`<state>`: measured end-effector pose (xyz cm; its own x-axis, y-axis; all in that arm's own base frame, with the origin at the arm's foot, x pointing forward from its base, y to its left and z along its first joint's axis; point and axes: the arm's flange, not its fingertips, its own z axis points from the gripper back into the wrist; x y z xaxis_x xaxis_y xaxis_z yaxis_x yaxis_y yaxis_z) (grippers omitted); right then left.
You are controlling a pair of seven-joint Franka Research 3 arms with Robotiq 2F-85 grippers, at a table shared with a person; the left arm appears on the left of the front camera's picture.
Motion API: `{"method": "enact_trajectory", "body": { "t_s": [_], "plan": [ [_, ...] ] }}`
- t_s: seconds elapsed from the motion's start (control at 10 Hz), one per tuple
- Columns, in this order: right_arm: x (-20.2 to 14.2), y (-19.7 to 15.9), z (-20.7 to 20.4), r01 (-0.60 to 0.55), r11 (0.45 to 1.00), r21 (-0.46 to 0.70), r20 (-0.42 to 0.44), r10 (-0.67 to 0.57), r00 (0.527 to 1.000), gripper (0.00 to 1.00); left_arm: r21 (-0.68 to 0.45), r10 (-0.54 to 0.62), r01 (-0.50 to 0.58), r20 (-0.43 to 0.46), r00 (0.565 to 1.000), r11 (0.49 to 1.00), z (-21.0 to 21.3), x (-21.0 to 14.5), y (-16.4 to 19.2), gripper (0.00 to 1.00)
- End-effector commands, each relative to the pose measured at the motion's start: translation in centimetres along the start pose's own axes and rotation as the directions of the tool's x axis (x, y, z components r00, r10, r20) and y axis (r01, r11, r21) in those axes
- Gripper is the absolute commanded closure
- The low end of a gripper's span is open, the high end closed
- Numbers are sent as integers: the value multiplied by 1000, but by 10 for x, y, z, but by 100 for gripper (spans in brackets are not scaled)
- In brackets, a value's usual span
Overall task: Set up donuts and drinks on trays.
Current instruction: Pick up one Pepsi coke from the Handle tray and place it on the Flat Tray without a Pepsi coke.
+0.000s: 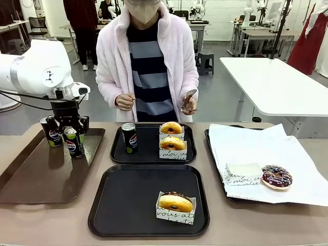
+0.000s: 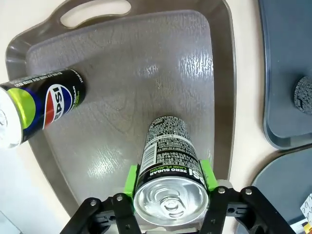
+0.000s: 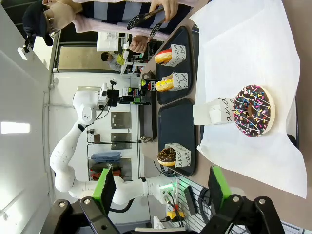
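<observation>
Presently the slim black Pepsi can (image 2: 170,200), silver top upward, stands upright in the far part of the glossy brown handled tray (image 2: 122,73). Its long axis is vertical and runs in line with the left arm's fingers (image 2: 130,179), which reach down on it from above. Both green pads sit against opposite sides of the can just below its rim, so the fingers are closed on it. Whether its base rests on the tray or hangs just above it cannot be told. A second black Pepsi can (image 1: 51,134) stands near it, farther to the robot's left and apart from the fingers.

The near matte black rounded-square tray (image 1: 128,205) lies to the robot's right of the held can and closer to the robot. It carries one dark-topped golden donut in a white paper sleeve (image 1: 175,204) and no drink. The far matte black tray (image 1: 148,154) holds a third Pepsi can (image 1: 129,137) and two golden sleeved donuts (image 1: 172,143).

Judgement: the held can belongs on the near tray, a carry rightward and toward the robot. The left arm is the nearer one.

Pose: the left wrist hangs over the brown tray on the bench, fingers pointing straight down. The right arm's fingers (image 3: 107,187) stand open with nothing between them, facing the white paper sheet (image 3: 243,48) and its sprinkled chocolate donut (image 3: 252,110).
</observation>
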<state>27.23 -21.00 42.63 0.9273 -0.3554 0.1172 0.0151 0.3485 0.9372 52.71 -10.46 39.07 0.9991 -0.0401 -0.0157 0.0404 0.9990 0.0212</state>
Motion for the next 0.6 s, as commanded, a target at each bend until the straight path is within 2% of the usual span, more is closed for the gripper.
{"method": "enact_trajectory", "body": {
  "t_s": [0.0,0.3,0.5],
  "plan": [
    [1,-1,1,-7,1000,14,0,7,1000,0,-8,-79,79,30,996,997,38,-21,-2,98],
    [1,-1,1,-7,1000,14,0,7,1000,0,19,-146,146,32,989,989,100,-76,4,98],
    [1,-1,1,-7,1000,14,0,7,1000,0,22,-222,222,1,975,975,118,-112,9,98]
  ]
}}
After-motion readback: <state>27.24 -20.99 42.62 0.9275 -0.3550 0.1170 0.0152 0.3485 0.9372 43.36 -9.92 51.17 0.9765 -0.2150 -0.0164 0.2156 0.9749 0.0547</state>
